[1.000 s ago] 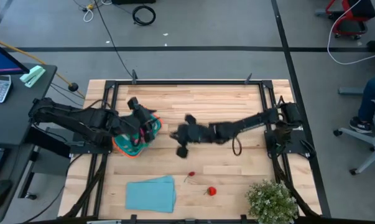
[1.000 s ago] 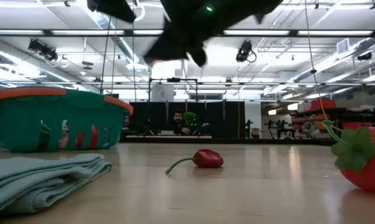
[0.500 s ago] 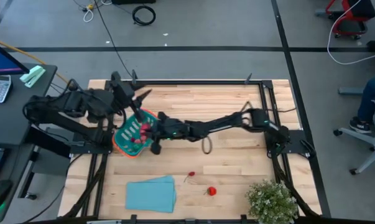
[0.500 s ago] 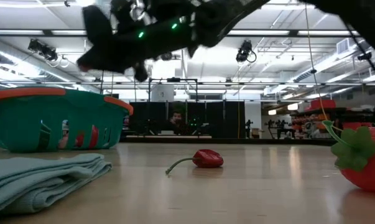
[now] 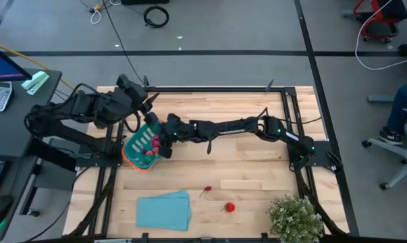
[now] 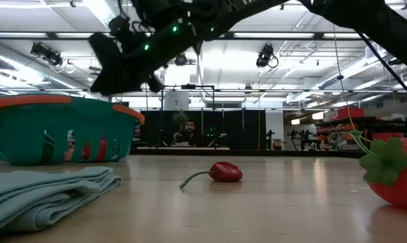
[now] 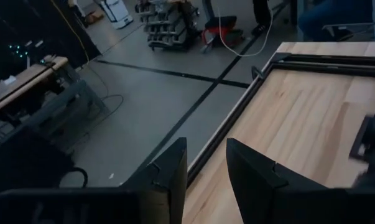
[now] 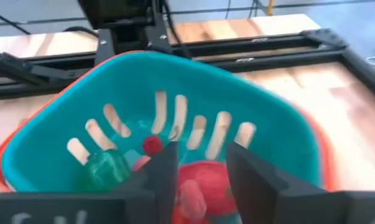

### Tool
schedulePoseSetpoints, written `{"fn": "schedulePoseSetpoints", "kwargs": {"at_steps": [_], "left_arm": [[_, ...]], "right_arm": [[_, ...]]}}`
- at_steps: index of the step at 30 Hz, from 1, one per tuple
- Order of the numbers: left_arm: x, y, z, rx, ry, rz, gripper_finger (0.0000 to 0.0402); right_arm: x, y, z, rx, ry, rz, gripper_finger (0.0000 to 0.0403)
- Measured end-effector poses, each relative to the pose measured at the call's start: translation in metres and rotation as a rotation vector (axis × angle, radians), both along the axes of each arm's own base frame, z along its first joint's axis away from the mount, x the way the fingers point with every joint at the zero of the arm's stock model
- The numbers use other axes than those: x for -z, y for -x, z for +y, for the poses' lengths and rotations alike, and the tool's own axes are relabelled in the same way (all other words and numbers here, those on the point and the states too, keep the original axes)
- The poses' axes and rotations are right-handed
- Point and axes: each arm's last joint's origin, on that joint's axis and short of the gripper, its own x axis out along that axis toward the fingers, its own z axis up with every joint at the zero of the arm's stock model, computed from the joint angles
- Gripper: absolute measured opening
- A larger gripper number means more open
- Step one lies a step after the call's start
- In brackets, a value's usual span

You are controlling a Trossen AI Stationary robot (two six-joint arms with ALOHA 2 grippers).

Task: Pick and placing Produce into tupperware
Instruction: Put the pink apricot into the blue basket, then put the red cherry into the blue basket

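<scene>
1. Tupperware (image 5: 144, 143), teal tub with orange rim, sitting at the table's left side; used below as landmark.
2. Already inside the tub: a green piece (image 8: 104, 167), a small red ball (image 8: 152, 145), and a pink-red piece (image 8: 196, 177).
3. Right gripper (image 5: 164, 137) reaching across, poised directly above the tub's open mouth; fingers a little apart, nothing visibly clamped between them.
4. Left gripper (image 5: 146, 101) drawn back beyond the tub's far side, by the table frame; fingers narrowly parted, empty.
5. Left outside, well apart from the tub toward the near edge: a red chili-like piece (image 5: 207, 191) and a strawberry (image 5: 229, 207).
6. Judged partly done: two items remaining.
</scene>
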Motion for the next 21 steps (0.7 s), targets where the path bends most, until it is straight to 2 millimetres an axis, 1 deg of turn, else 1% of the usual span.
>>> {"fn": "schedulePoseSetpoints", "kwargs": {"at_steps": [4, 6, 8, 10, 13, 16, 18, 21], "left_arm": [[0.001, 0.001, 0.002, -0.019, 0.012, 0.004, 0.0116], [0.002, 0.001, 0.002, -0.027, 0.026, -0.006, 0.0113], [0.003, 0.002, 0.002, -0.035, 0.047, -0.022, 0.0112], [0.005, 0.002, 0.002, -0.011, 0.081, -0.012, 0.0113], [0.012, 0.003, -0.001, 0.105, 0.146, 0.083, 0.0117], [0.027, -0.004, -0.004, 0.160, 0.184, 0.177, 0.0124], [0.043, -0.013, -0.008, 0.193, 0.209, 0.248, 0.0132], [0.071, -0.034, -0.014, 0.247, 0.268, 0.312, 0.0151]], "right_arm": [[-0.026, 0.008, -0.001, -0.002, 0.012, -0.014, 0.0177], [-0.035, 0.017, 0.000, -0.018, 0.033, 0.056, 0.0188], [-0.048, 0.033, 0.001, -0.034, 0.043, 0.173, 0.0193], [-0.065, 0.057, 0.002, -0.036, 0.031, 0.314, 0.0194], [-0.095, 0.103, 0.005, 0.007, -0.032, 0.536, 0.0189], [-0.120, 0.145, 0.015, 0.078, -0.068, 0.682, 0.0181], [-0.141, 0.171, 0.025, 0.133, -0.056, 0.686, 0.0176], [-0.167, 0.206, 0.041, 0.237, -0.020, 0.598, 0.0170]]}}
